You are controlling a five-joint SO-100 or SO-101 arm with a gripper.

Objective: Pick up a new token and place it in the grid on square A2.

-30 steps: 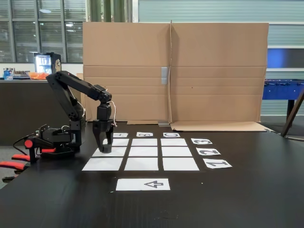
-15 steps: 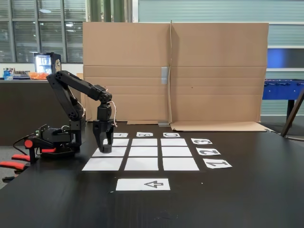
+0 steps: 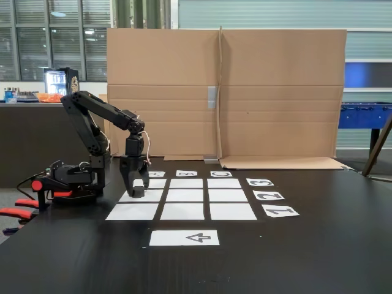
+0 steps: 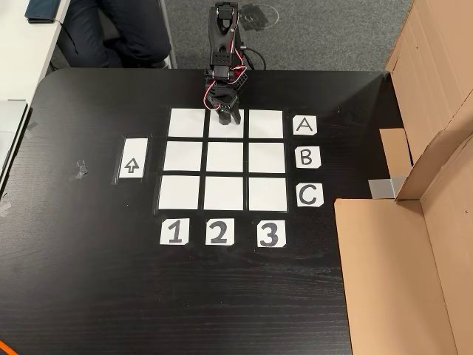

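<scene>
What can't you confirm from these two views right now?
- The token: in the fixed view a dark shape sits between the fingers, too small to show contact or release.
- Square A2: in the other view the gripper covers its middle.
- Label A: partly behind the gripper in the fixed view.

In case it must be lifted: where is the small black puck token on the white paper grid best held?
Pinch the small black puck token's curved side wall from straight above: it is a low cylinder lying flat on the white paper square, with the black gripper hanging over it.
</scene>
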